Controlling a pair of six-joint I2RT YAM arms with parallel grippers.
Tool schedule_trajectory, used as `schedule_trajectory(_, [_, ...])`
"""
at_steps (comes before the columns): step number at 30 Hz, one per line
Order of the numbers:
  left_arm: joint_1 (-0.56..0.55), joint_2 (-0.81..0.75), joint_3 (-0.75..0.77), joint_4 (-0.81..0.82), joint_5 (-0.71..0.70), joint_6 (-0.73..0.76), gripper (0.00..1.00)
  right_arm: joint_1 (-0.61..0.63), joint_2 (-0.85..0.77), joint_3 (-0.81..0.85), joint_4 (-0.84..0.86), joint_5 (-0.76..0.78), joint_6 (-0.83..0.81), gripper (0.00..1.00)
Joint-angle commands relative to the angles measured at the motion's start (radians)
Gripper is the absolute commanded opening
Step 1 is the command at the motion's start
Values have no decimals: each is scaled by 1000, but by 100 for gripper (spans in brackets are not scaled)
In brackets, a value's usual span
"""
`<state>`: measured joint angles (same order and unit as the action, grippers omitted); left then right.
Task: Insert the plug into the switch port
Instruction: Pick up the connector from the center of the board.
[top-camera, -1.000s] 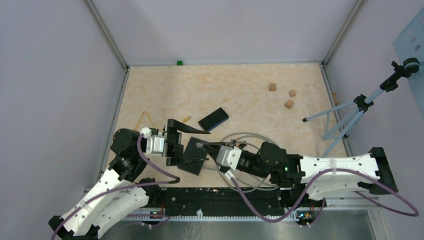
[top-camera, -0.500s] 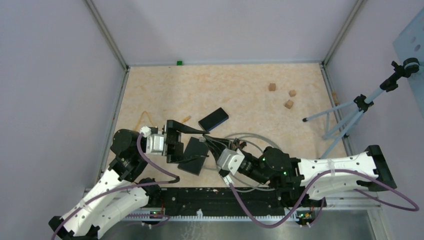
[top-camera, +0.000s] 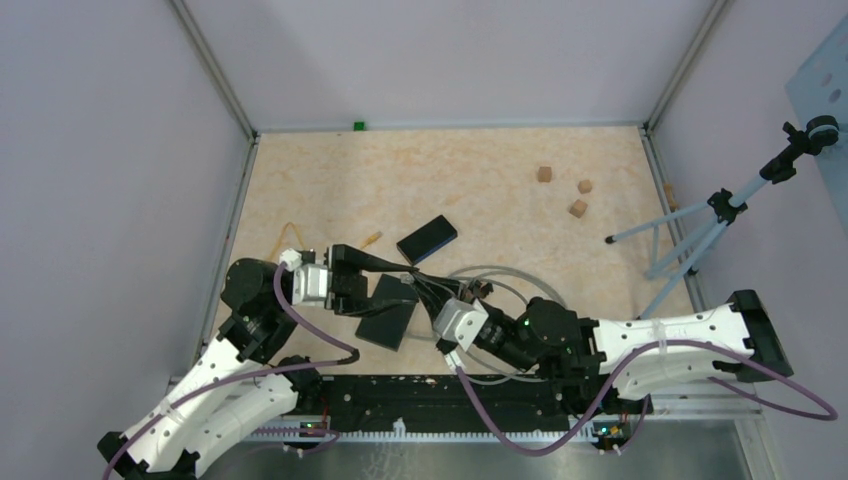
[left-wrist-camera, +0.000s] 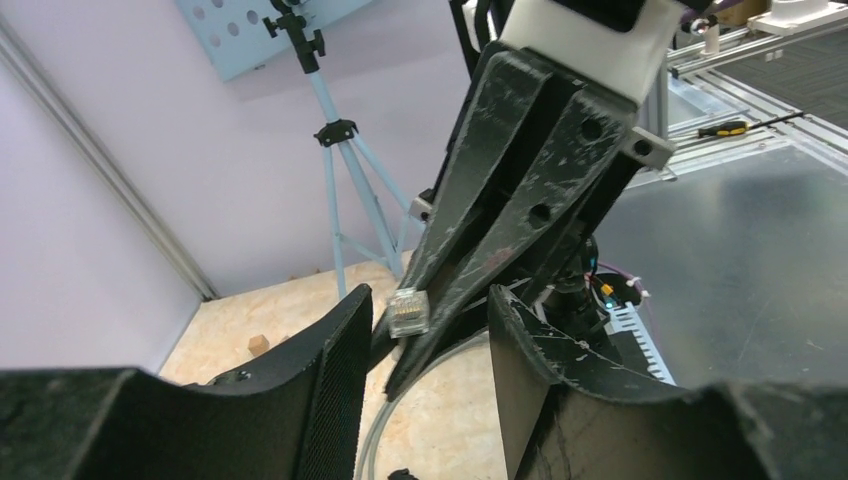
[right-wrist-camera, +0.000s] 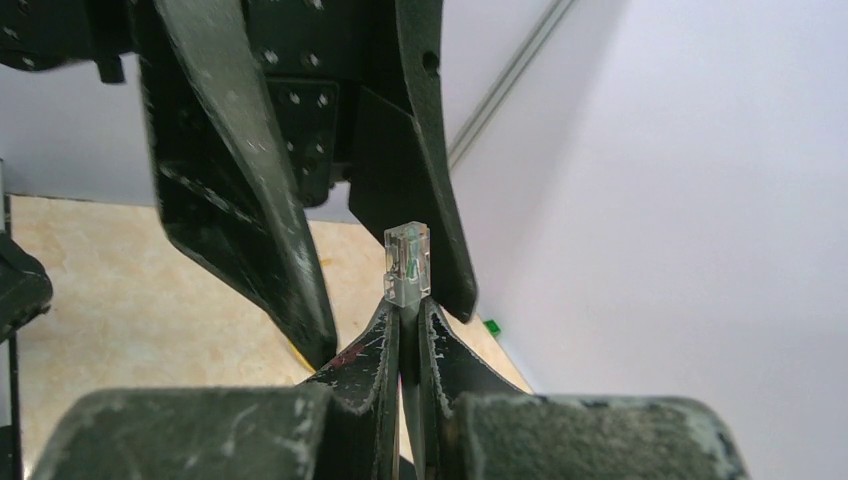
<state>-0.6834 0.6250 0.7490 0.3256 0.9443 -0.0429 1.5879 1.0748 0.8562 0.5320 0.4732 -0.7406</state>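
The right claw (right-wrist-camera: 405, 318) pinched the plug (right-wrist-camera: 408, 262) at its tips inside the spread left claw (left-wrist-camera: 425, 300); the plug likely needed squaring to the switch (top-camera: 385, 318) on the worktop (top-camera: 480, 190) before a straight push.

Lab test cell: plain panel walls (top-camera: 450, 60), aluminium framing (top-camera: 213, 70), a tripod (top-camera: 720, 205).

Bright, even, soft-shadowed light; wrist views blur at near edges.
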Motion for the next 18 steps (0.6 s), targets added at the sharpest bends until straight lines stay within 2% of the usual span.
schedule_trajectory(1, [-5, -30, 17, 32, 8, -39, 50, 0, -32, -2, 45, 76, 6, 0])
schedule_trajectory(13, [-6, -38, 4, 28, -19, -48, 45, 1, -39, 4, 33, 65, 32, 0])
schedule_trajectory(18, [-6, -30, 6, 28, -20, -52, 27, 2, -39, 6, 30, 58, 36, 0])
